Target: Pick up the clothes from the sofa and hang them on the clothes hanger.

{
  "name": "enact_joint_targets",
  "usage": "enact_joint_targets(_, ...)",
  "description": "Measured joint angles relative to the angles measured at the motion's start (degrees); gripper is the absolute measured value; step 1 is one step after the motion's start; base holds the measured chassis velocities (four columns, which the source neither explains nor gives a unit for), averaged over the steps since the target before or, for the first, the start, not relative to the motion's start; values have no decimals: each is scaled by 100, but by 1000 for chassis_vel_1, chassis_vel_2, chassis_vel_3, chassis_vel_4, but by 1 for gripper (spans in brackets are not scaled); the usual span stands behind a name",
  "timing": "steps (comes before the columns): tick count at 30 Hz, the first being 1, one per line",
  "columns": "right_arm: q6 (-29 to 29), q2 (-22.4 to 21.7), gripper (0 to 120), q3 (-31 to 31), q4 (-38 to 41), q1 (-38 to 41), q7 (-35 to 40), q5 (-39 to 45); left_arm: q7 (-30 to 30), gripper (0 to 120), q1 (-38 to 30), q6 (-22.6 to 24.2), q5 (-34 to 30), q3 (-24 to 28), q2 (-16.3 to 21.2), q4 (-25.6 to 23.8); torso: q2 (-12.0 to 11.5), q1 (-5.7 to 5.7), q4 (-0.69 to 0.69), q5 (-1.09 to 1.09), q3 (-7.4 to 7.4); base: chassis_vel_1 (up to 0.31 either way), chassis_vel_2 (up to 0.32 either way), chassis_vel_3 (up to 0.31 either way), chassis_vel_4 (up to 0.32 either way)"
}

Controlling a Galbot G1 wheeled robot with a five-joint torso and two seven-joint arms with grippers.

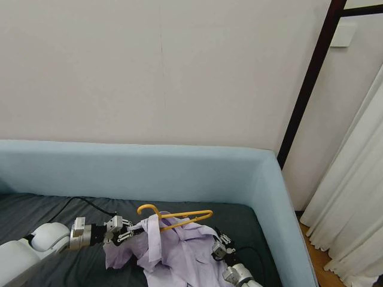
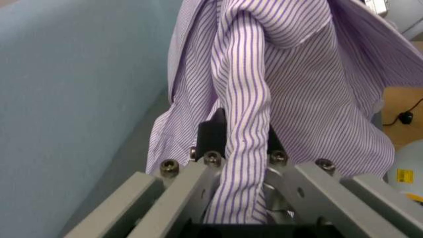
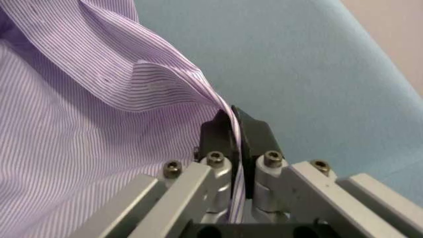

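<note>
Left end effector (image 1: pixel 125 229) is clamped on a bunched fold of the striped shirt (image 1: pixel 179 254), which is held over the sofa (image 1: pixel 179 173) with the yellow hanger (image 1: pixel 191 212) at its top; farther right, the right end effector (image 1: pixel 219 245) pinches the shirt's edge. Thin fabric could slip from either grip, or the hanger could tip out, if the arms pull unevenly.

Open air above shirt (image 1: pixel 179 254) and hanger (image 1: pixel 185 213), clear up along bare wall (image 1: pixel 149 72). Sofa back (image 1: pixel 131 173) walls off rear, sofa arm (image 1: pixel 278 203) closes right side. Seat (image 1: pixel 36 209) left of shirt open, left arm's black cable (image 1: pixel 84 202) looping above it.
</note>
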Motion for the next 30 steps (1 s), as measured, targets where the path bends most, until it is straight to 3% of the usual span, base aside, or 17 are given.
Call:
enact_joint_targets(11,-193,-214,0,-44,296,88,-35,578,73,1,36,-64,57,-32,90,-98,0,0,0,0,0,0,0,0,0)
enact_joint_targets(30,-549,-1324,0,570,2026,176,-203,1965,323,1,78,-151,614,-299,170,47,0,0,0,0,0,0,0,0,0)
